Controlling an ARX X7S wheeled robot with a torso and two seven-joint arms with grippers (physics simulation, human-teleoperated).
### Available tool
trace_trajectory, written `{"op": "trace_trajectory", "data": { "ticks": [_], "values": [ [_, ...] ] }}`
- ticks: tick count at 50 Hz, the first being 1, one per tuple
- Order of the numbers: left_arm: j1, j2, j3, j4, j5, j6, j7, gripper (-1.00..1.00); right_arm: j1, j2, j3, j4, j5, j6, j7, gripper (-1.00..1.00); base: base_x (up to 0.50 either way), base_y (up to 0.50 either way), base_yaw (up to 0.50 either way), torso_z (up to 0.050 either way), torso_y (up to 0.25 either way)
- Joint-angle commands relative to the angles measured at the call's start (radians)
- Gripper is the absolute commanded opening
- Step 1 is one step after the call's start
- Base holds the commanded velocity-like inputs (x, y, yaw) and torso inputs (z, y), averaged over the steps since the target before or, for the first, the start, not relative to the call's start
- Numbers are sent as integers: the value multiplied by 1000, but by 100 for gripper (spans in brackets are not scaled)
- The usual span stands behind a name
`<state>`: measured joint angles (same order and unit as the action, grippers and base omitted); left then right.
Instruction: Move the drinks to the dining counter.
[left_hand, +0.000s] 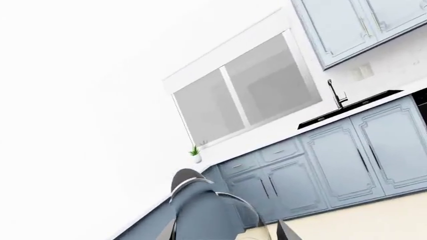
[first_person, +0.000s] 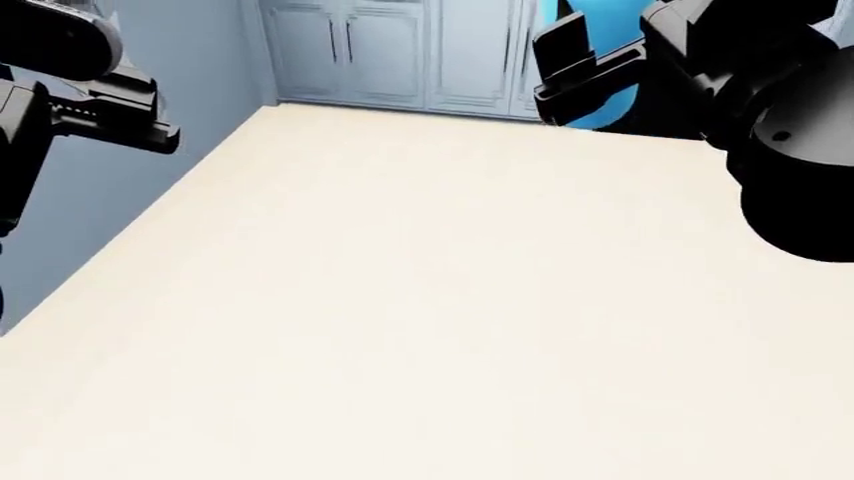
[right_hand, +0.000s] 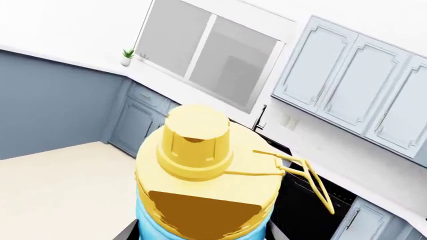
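Nearest to the robot, at about 2 o'clock in the head view, the right gripper is raised in front of the body, and a piece of the sky-blue flask shows between its black fingers. The right wrist view confirms this: the flask fills the near field with its yellow lid and the thin loop hanging to one side, and dark finger parts press on both sides of the body, so the hand is closed around it. I judge that it is held high and roughly upright for carrying, so that it does not hit furniture on the way.

At about 10 o'clock the left gripper is also lifted; the left wrist view shows a pale curved transparent shape near its fingers, perhaps the clear bottle, but whether it is grasped I cannot tell.

Below is only cream floor. Farther, at 12 o'clock, stand blue-grey cabinets; the wrist views add a window, a sink tap and a small plant. The dining counter is not visible, so the carrying seems unfinished.
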<state>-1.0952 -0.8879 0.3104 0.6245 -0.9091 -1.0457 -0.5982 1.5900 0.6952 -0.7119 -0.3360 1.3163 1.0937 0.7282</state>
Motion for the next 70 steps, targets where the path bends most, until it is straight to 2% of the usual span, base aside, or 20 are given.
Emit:
{"op": "trace_trajectory", "data": {
  "ticks": [1,12,34,38,40,45,70],
  "values": [
    [5,-6,-14,1,12,13,-10,-100,19,-2,-10,1,-44,19,-17,-100,-388,433,0,0,11],
    [-8,3,-5,-7,13,12,-7,-100,33,1,-24,0,-56,31,-15,-100,-485,356,0,1,2],
    [6,-2,-5,-9,15,27,-3,-100,32,1,-46,6,-69,42,-17,-100,-527,87,0,0,2],
    [10,-3,-1,-10,20,32,-1,-100,20,7,-18,-1,-63,0,-27,-100,-445,223,0,3,0],
    [12,-4,-3,-10,19,34,-2,-100,4,10,18,25,-34,-25,-14,-100,0,0,0,0,6],
    [15,-5,-3,-9,19,37,0,-100,38,9,-49,15,-91,40,7,-100,0,0,0,0,0],
    [17,-3,3,-16,21,46,4,-100,58,-2,-82,24,-114,50,-18,-100,-489,-106,0,0,1]
  ]
}}
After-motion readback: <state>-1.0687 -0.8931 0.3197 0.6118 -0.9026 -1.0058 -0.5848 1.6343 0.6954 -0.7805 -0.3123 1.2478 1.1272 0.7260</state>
